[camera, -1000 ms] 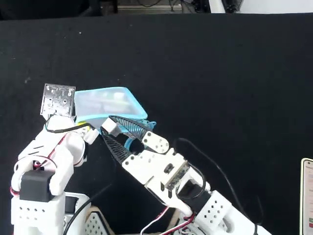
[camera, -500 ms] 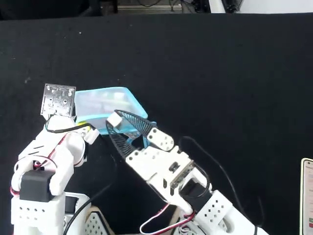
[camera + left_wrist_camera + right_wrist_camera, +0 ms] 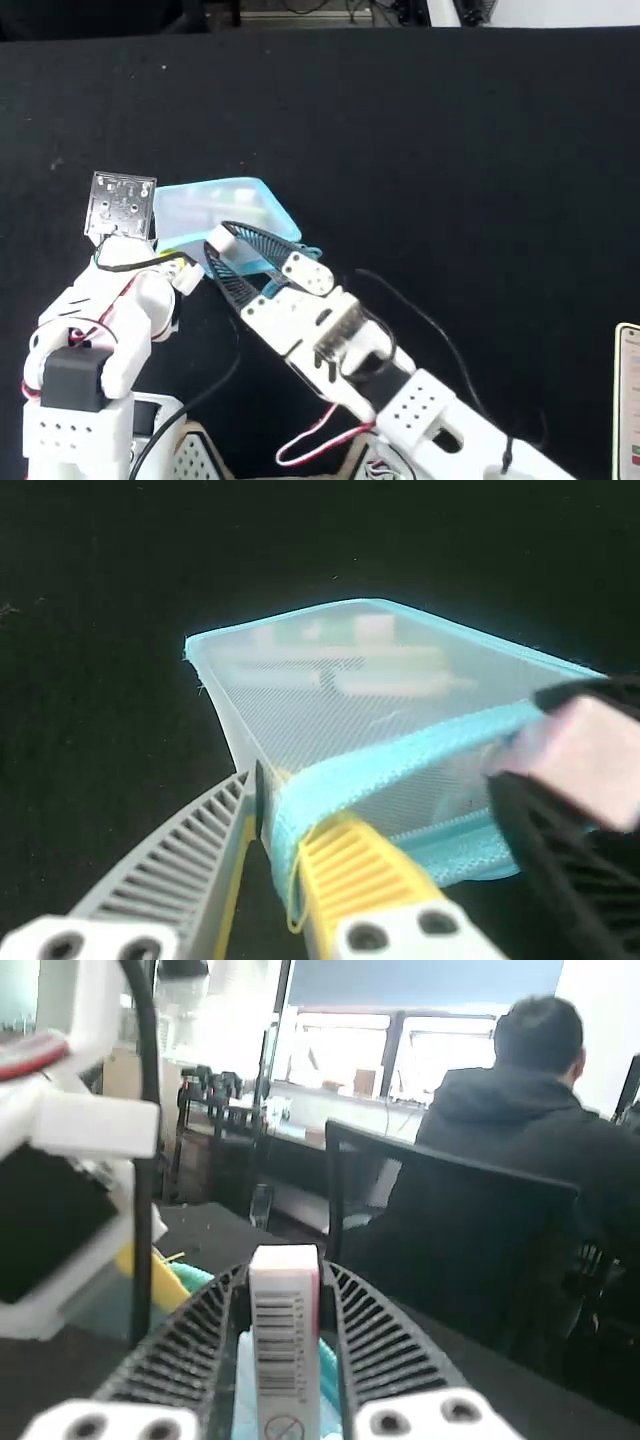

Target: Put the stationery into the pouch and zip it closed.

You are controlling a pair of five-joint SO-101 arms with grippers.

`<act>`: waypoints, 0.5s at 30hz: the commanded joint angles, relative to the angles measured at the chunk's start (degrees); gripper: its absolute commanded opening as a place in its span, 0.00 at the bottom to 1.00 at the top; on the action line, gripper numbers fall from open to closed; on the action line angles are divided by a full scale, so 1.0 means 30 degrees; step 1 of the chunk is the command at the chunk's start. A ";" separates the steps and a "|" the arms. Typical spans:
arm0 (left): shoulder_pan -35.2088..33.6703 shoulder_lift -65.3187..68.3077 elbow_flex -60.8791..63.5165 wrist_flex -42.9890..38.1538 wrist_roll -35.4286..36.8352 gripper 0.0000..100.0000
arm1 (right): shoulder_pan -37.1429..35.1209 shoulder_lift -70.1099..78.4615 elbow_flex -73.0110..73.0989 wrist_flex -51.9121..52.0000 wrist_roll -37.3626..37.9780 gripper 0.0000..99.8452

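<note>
A light-blue mesh pouch (image 3: 225, 208) lies on the black table, with several pale stationery items (image 3: 385, 678) showing through its mesh. My left gripper (image 3: 272, 825), with one grey and one yellow finger, is shut on the pouch's blue zip rim (image 3: 400, 765). My right gripper (image 3: 224, 252) has black ribbed fingers and is shut on a white eraser (image 3: 221, 240) with a barcode label (image 3: 284, 1345). It holds the eraser just at the pouch's near edge, beside the left gripper. The eraser (image 3: 578, 762) hangs at the pouch's open rim.
The left arm's white body (image 3: 95, 320) stands at the near left, close against the right arm (image 3: 330, 345). A flat phone-like object (image 3: 628, 400) lies at the table's right edge. The black table (image 3: 450, 150) stretches away behind and to the right of the pouch.
My right gripper has carried the eraser a little farther onto the pouch's near edge and then slightly left. The left gripper and the pouch have stayed put.
</note>
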 commanded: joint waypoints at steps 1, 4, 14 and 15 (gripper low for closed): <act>0.0190 -0.0147 -0.1304 0.0088 0.0147 0.03 | 0.0322 0.2476 -0.1919 -0.0469 0.0059 0.01; 0.0161 -0.0147 -0.1304 0.0059 0.0147 0.03 | 0.0352 0.3062 -0.1978 -0.0469 0.0059 0.01; 0.0161 -0.0147 -0.1245 -0.0059 0.0147 0.03 | 0.1700 -0.1802 0.1158 -0.0322 0.0059 0.01; 0.0161 -0.0147 -0.1245 -0.0059 0.0147 0.03 | 0.1758 -0.2564 0.1714 -0.0322 0.0059 0.01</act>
